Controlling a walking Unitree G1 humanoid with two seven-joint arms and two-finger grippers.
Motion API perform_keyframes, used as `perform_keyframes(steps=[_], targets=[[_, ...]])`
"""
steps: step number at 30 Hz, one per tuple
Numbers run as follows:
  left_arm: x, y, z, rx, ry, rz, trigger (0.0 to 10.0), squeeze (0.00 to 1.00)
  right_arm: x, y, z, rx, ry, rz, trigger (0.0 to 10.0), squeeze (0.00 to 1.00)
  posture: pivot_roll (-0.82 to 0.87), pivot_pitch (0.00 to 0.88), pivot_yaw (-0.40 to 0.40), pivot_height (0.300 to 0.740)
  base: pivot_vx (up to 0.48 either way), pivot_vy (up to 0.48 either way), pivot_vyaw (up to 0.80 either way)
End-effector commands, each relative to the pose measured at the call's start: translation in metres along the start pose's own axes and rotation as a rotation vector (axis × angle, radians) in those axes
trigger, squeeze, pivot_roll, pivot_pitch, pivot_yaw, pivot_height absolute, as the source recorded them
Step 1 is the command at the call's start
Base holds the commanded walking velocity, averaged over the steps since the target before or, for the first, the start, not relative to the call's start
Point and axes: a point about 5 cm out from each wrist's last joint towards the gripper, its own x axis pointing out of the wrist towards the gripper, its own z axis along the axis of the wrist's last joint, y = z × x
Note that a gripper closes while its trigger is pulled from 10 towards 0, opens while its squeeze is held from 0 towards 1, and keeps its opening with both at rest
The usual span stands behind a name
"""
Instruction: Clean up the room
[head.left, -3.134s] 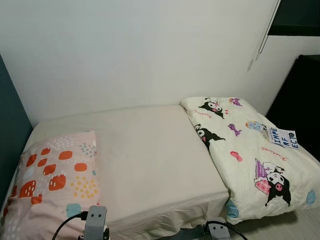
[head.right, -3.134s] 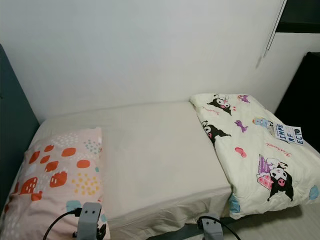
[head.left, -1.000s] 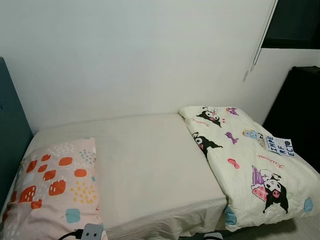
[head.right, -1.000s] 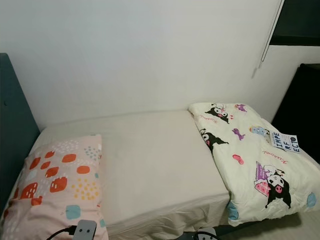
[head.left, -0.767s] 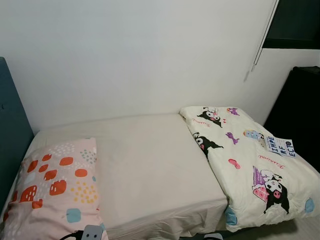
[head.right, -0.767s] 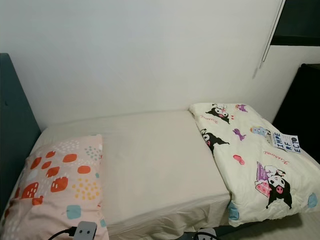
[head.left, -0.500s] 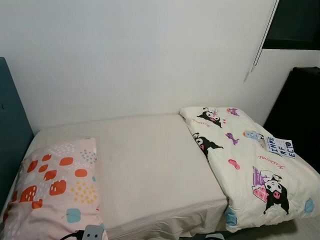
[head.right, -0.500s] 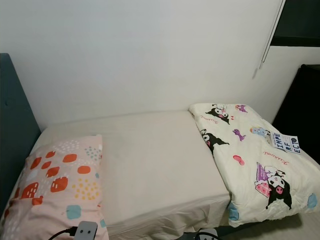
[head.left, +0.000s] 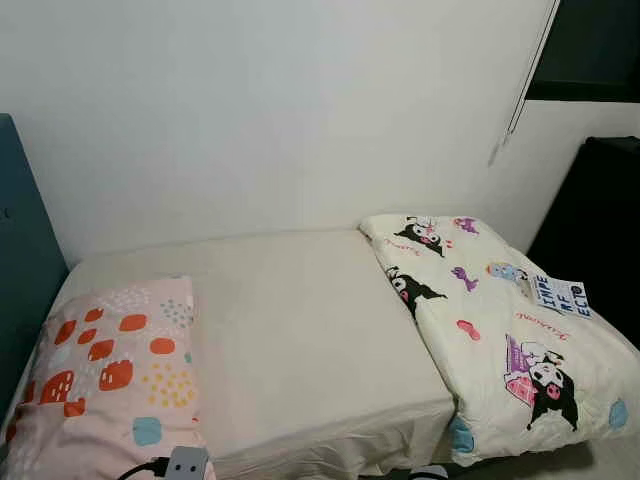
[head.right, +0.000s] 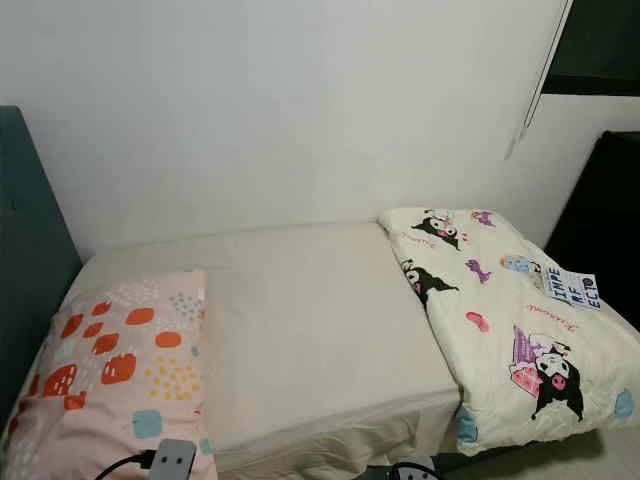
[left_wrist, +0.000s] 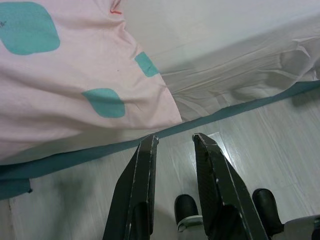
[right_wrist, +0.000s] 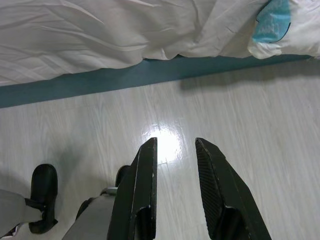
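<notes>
Bed (head.left: 300, 330) w/ smooth cream fitted sheet sits against the white wall. Soft pink pillow (head.left: 105, 365) w/ orange blobs and teal patches lies at bed's left end; puffy cream cartoon-print quilt (head.left: 500, 340), folded, at bed's right end, hanging over the edge. Left gripper (left_wrist: 174, 139) and right gripper (right_wrist: 175, 142) hang over glossy pale wood-look floor (right_wrist: 240, 130) beside bed, jaws slightly apart, holding nothing.

Left gripper (left_wrist: 174, 141): hangs low, pointing down, two black fingers (left_wrist: 142, 165) parted with a gap.
Right gripper (right_wrist: 175, 144): hangs low, pointing down, fingers (right_wrist: 145, 170) likewise apart.
Feet: black, below both wrists.
</notes>
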Motion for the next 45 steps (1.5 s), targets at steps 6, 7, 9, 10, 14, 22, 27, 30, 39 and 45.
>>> perform_keyframes(steps=[6,7,9,10,14,22,27,30,39,45], targets=[[-0.0005,-0.0029,-0.0029,0.003,0.018,0.000,10.0,0.00,-0.0006,-0.0049,-0.0045,0.008,0.027,-0.010,10.0,0.00,0.07,0.000,-0.084,0.740,0.000,0.000,0.00],[-0.0006,-0.0029,-0.0030,0.002,0.019,-0.001,10.0,0.00,-0.0005,-0.0058,-0.0045,0.009,0.029,-0.013,10.0,0.00,0.06,0.000,-0.079,0.740,0.000,0.000,0.00],[-0.0007,-0.0054,-0.0031,-0.005,0.017,-0.021,10.0,0.00,-0.0002,-0.0068,-0.0040,0.011,0.030,-0.016,10.0,0.00,0.06,0.000,-0.074,0.740,0.000,0.000,0.00],[-0.0007,-0.0054,-0.0031,-0.005,0.017,-0.021,10.0,0.00,-0.0002,-0.0068,-0.0040,0.011,0.030,-0.016,10.0,0.00,0.06,0.000,-0.074,0.740,0.000,0.000,0.00],[-0.0010,-0.0125,-0.0033,0.023,0.017,-0.062,10.0,0.00,-0.0010,-0.0081,-0.0055,0.014,0.029,-0.021,10.0,0.00,0.06,0.000,-0.071,0.740,0.000,0.000,0.00],[-0.0001,-0.0116,-0.0021,0.026,0.017,-0.059,10.0,0.00,-0.0015,-0.0086,-0.0073,0.018,0.037,-0.026,10.0,0.00,0.06,0.000,-0.070,0.740,0.000,0.000,0.00],[0.0002,-0.0097,-0.0019,0.020,0.018,-0.048,10.0,0.00,-0.0013,-0.0091,-0.0068,0.016,0.036,-0.027,10.0,0.00,0.05,0.000,-0.070,0.740,0.000,0.000,0.00],[-0.0001,-0.0086,-0.0027,0.020,0.022,-0.043,10.0,0.00,-0.0013,-0.0090,-0.0069,0.014,0.037,-0.028,10.0,0.00,0.06,0.000,-0.070,0.740,0.000,0.000,0.00],[0.0000,-0.0074,-0.0025,0.017,0.021,-0.033,10.0,0.00,-0.0012,-0.0083,-0.0071,0.014,0.043,-0.023,10.0,0.00,0.06,0.000,-0.070,0.740,0.000,0.000,0.00],[-0.0001,-0.0062,-0.0027,0.017,0.021,-0.027,10.0,0.00,-0.0013,-0.0074,-0.0074,0.015,0.043,-0.021,10.0,0.00,0.06,0.000,-0.068,0.740,0.000,0.000,0.00]])
